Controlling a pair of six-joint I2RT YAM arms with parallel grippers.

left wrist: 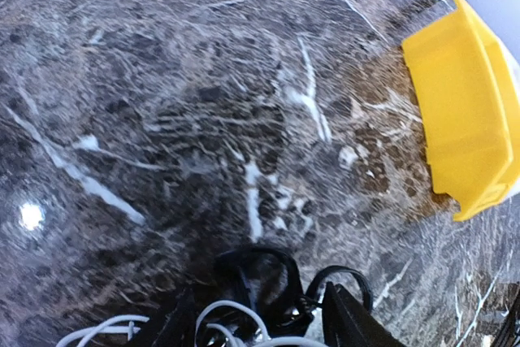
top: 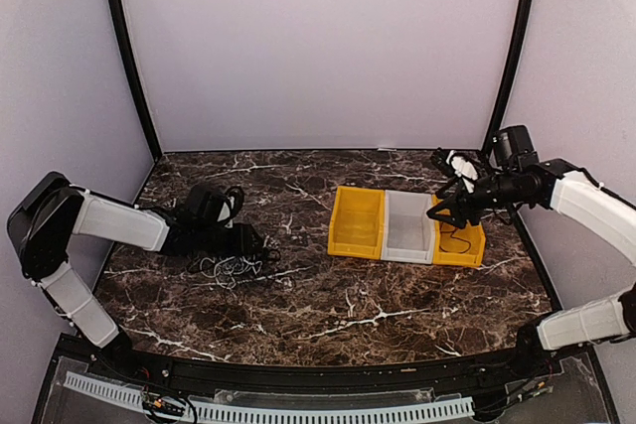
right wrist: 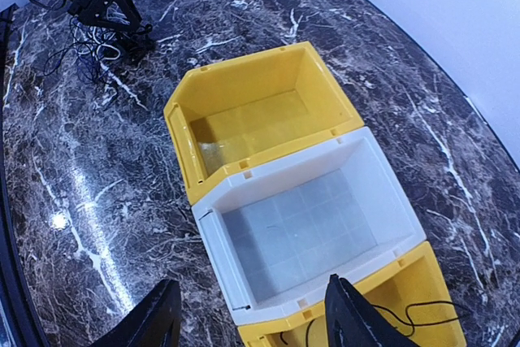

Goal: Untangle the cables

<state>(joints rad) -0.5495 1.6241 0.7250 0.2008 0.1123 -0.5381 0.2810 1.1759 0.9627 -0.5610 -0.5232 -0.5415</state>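
Lying on the table (top: 328, 300) at left centre of the top view, the cables (top: 231, 267) rest between the jaws of the left claw (top: 260, 245); whether it grips them cannot be told. At right, the right claw (right wrist: 252, 318) stands open over the right yellow bin.

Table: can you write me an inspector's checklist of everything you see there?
Surface: dark marble table, white veins.
Job's things: tangled black and white cables, on the left.
Clutter: left yellow bin, white bin, right yellow bin, in a row.
Grippers: left gripper open around the tangle; right gripper open, empty, above the bins.
Cables: one black cable lies in the right yellow bin.
Surroundings: white walls, black posts.
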